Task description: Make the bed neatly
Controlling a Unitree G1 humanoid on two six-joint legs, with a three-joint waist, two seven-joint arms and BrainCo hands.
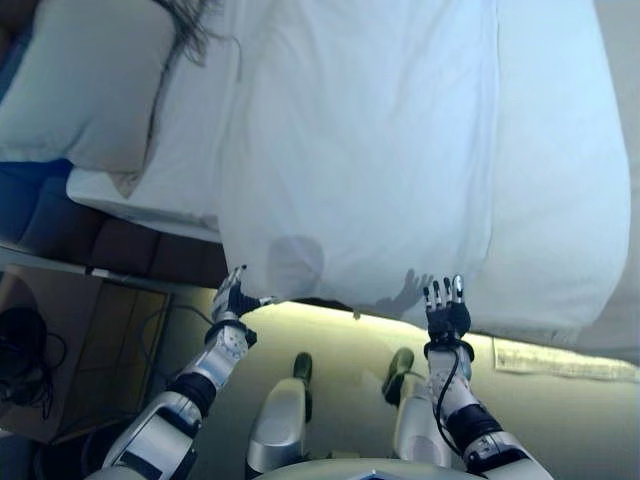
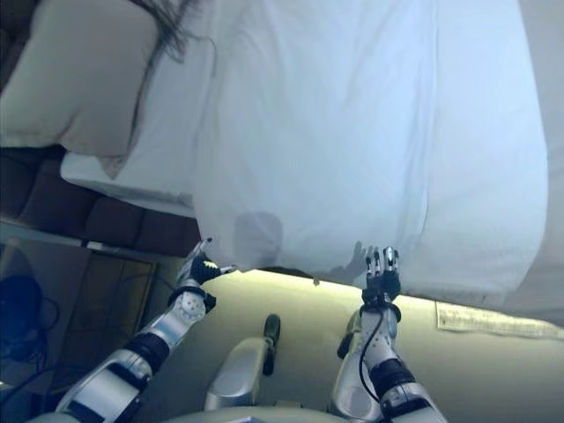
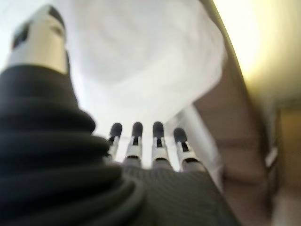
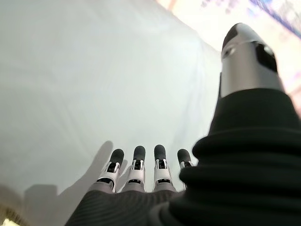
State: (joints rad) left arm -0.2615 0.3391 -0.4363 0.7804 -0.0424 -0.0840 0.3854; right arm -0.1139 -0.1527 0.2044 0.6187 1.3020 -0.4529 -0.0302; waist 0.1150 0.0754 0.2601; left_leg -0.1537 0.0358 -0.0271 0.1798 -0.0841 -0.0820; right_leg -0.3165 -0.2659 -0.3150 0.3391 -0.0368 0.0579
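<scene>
While both arms reach up toward the near side of the bed (image 1: 590, 330), the white duvet (image 1: 380, 150) lies spread across the mattress, its near edge draping over the side just above the two hands. Left hand (image 1: 236, 297) sits right at that hanging edge, near the duvet's lower corner; in its wrist view the fingers (image 3: 136, 141) stand straight in a row with the thumb apart, and nothing is held between them, white cloth just past the tips. Right hand (image 1: 446, 310) is up against the draped edge too, fingers (image 4: 137, 167) straight and spread, palm facing the fabric, holding nothing, with its shadow on the cloth beside it. Over at the robot's left lies a pale pillow (image 1: 90, 80) at the head end, partly off the duvet, with a dark blue headboard (image 1: 40, 200) beside it. Low on the right side the edge of a pale rug lies on the floor beside the bed
</scene>
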